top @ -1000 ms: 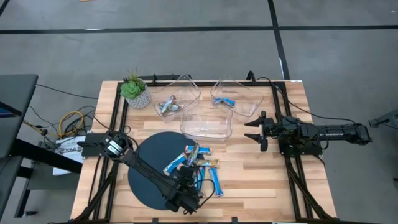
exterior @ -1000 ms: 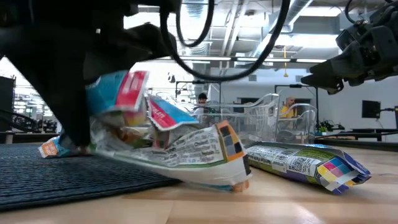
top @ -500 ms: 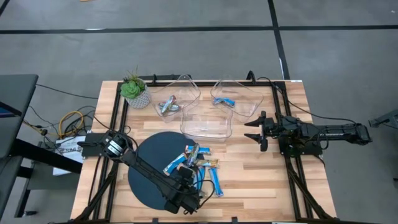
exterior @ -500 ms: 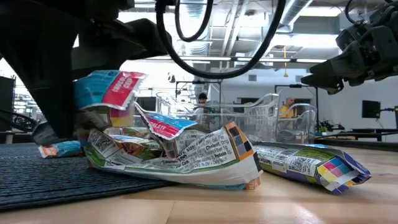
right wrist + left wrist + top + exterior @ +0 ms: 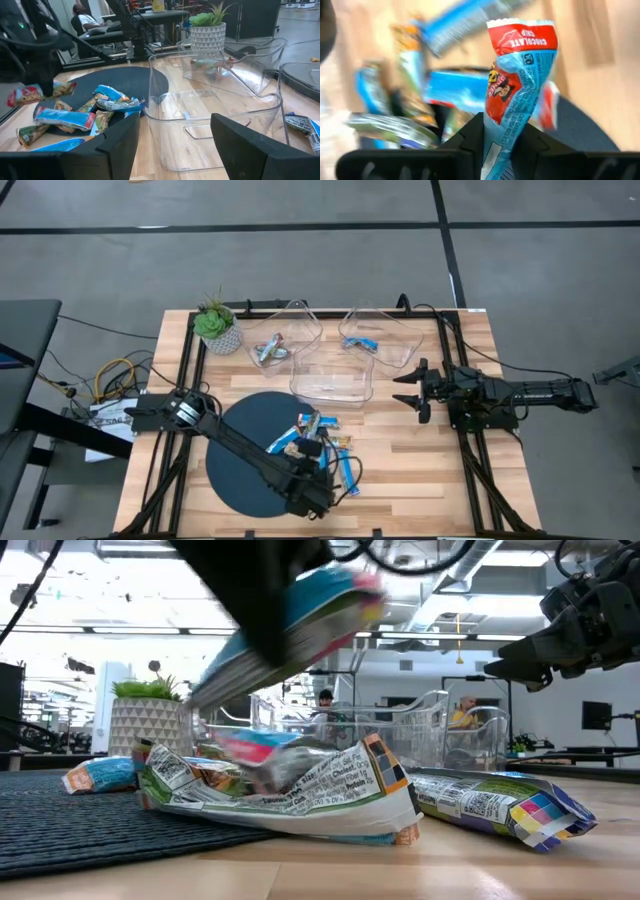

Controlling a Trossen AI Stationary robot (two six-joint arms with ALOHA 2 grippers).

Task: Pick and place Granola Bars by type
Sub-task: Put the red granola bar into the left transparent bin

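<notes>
Your left gripper (image 5: 497, 145) is clamped on a blue-and-red shiny-wrapped granola bar (image 5: 517, 90), which stands up between the dark fingers (image 5: 470, 137). In the low view that bar (image 5: 290, 620) hangs tilted, clear of the heap below. From above, the left gripper (image 5: 312, 452) sits over the near edge of the pile, where the round dark blue mat (image 5: 240, 450) meets the bare wooden slatted table (image 5: 420, 470).

The rest of the loose bars, mostly blue wrappers with some gold and green print (image 5: 325, 442), lie heaped partly on the mat and partly on the wood. One long bar with a colour-block end (image 5: 500, 805) lies on the wood, just beside the heap.

Three clear plastic bins: the left one (image 5: 290, 330) holds a silver-red bar (image 5: 268, 350), the right one (image 5: 385, 335) a blue bar (image 5: 360, 343), and the middle one (image 5: 333, 380) shows nothing inside.

Your right gripper (image 5: 408, 388) waits just beside the middle bin, fingers spread apart, nothing in them.

A small green potted plant (image 5: 216, 326) stands at the far left corner.
</notes>
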